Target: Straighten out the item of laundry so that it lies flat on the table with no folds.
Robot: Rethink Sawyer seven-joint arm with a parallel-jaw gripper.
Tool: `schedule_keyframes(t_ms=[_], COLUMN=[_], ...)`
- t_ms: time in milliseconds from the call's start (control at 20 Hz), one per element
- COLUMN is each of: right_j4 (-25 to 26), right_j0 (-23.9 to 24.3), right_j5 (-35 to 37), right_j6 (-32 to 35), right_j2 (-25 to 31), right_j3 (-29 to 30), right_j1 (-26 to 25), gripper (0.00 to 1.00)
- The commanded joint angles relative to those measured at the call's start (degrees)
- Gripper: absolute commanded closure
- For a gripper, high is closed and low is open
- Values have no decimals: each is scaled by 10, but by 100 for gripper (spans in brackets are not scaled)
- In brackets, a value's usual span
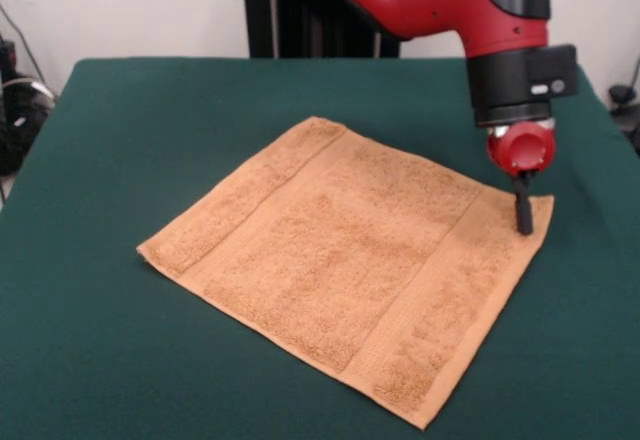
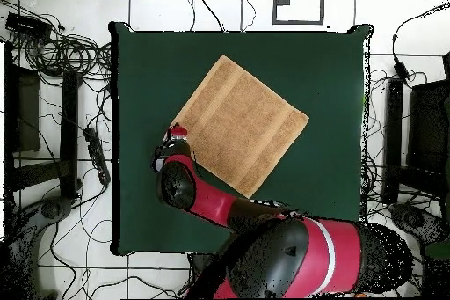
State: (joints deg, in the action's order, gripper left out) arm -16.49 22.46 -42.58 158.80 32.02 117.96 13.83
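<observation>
The towel [image 1: 345, 265] lies spread on the green bench [image 1: 110, 140], turned like a diamond against the bench edges, somewhat toward the middle of the top. It looks almost fully flat: both woven border bands run straight, and I see no fold or doubled corner in either view. Only the edges nearest the camera in the front view seem a little wavy.

The hand [image 1: 523, 218] stands low at one corner of the towel, its dark tip touching or nearly touching the cloth there. I think it is at the corner because a corner is where the cloth is drawn outward to take out the last slack. Whether the hand is spread or pressed together, I cannot tell, because only one dark piece shows below the red wrist.

By my judgement the task is nearly finished.
</observation>
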Motion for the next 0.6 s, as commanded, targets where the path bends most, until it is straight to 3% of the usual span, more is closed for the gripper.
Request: schedule_keyframes(t_ms=[50,200,250,600], right_j4=[-58,-64,-66,-100], right_j0=[-27,-30,-31,-42], right_j5=[42,49,53,53], right_j6=[177,166,161,159], right_j2=[65,62,61,57], right_j3=[-21,-20,-20,-12], right_j1=[-41,-36,-35,-19], gripper=[100,100,0,0])
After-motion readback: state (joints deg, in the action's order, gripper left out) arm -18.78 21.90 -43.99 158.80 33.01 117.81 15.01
